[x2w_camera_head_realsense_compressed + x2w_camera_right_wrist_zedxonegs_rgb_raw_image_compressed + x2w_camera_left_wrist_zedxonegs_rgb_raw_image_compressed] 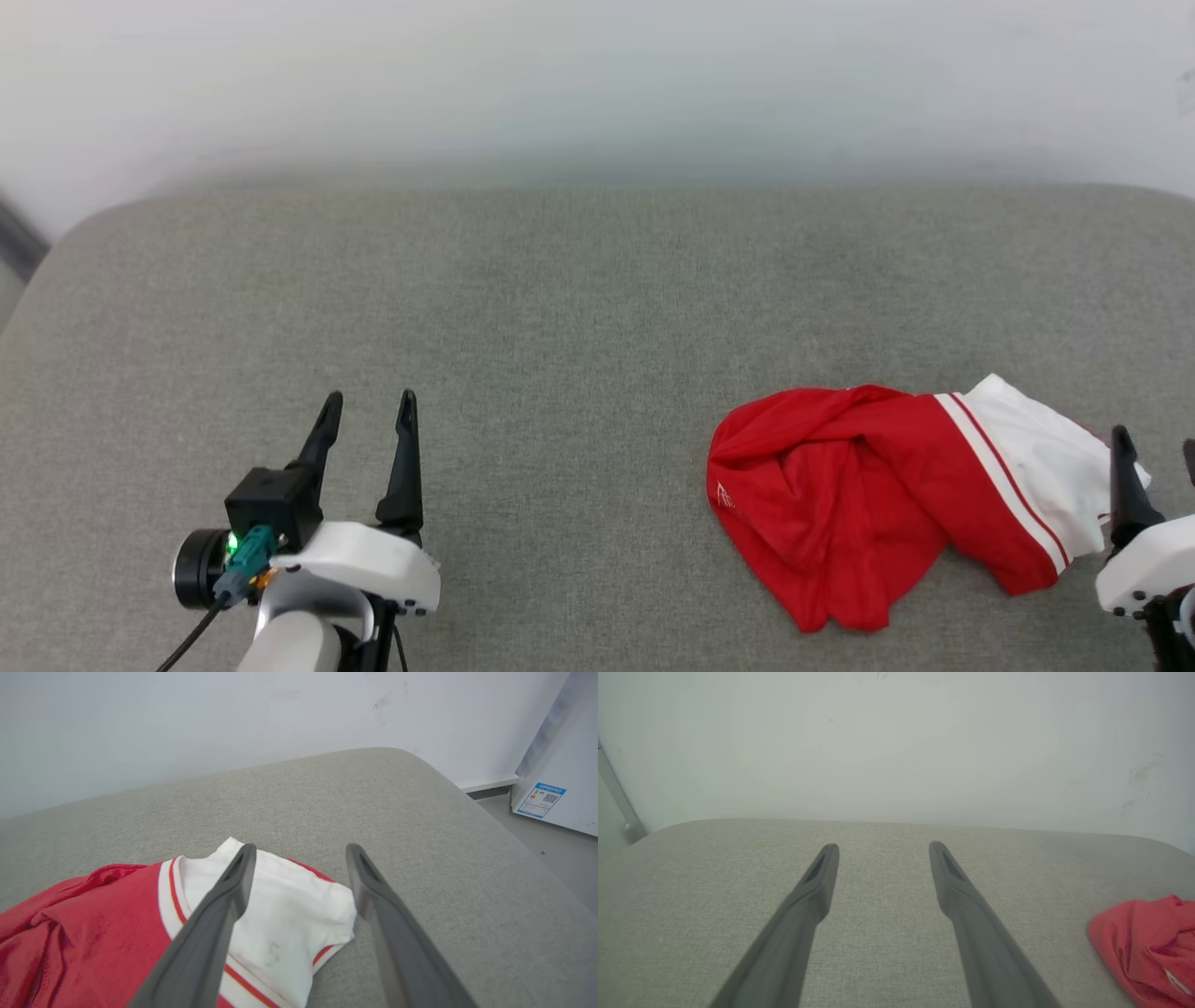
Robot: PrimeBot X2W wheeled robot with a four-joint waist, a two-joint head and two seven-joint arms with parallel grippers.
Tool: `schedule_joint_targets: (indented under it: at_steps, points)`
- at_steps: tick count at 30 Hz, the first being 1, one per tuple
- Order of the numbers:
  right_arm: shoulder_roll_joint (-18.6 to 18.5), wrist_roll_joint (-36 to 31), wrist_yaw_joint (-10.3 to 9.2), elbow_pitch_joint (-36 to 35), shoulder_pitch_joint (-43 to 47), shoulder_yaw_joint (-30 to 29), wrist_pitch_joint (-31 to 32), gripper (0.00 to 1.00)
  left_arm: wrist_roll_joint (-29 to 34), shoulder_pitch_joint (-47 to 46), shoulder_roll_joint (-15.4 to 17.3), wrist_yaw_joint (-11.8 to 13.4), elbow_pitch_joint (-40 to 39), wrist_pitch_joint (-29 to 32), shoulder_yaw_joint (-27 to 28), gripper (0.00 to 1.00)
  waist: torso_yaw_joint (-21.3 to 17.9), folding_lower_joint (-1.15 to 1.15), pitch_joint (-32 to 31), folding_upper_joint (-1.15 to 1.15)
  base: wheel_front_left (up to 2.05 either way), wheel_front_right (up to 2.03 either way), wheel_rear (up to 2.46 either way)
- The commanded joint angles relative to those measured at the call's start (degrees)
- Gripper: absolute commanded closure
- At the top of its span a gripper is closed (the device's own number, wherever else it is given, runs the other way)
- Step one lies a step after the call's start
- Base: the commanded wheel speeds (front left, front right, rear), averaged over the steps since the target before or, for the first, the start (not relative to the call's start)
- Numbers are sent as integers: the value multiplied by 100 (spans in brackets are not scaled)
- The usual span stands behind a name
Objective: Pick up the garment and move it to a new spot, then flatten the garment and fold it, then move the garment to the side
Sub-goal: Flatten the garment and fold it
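Left gripper (371, 399) at your near edge: fingers spread wide, nothing between them, well apart from the garment (840, 495). Right gripper (1156, 439) is also spread wide and holds nothing; the head view clips its outer finger at the frame edge. In the right wrist view one finger crosses over the white sleeve (289, 905); can't tell if it touches.

The garment lies crumpled on the grey cushion (560, 308), right of centre. Its long axis runs left-right, red bulk toward your left, sleeve end at the right gripper. The print is small and unreadable. White wall (597, 84) behind.

The grey cushion (560, 308) lies open left and centre; the crumpled garment (840, 504) occupies its right.
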Motion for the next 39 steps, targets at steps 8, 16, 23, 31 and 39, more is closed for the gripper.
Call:
schedule_joint_targets:
  at_steps: [8,16,23,31,39]
  points:
    - [187,-361,-2,-928,533,844,-487,0,-92,488,134,106,-108,177,-12,0,-60,0,-559,0,0,0,0]
    - [630,-591,-3,-2091,1253,1316,-180,0,-92,759,236,142,-224,355,-93,0,-78,0,-757,0,0,0,0]
    - [741,-579,-2,-2518,1559,1530,20,0,-103,848,255,143,-250,471,-187,0,-203,0,-805,0,0,0,0]
    - [759,-550,-3,-2639,1399,1645,73,0,-12,194,86,-150,-96,739,-606,0,-435,0,-654,0,0,0,0]
    - [712,-490,-2,-2586,1104,1776,5,0,-21,-988,-226,-791,583,1614,-1254,0,-769,0,-223,0,0,0,0]
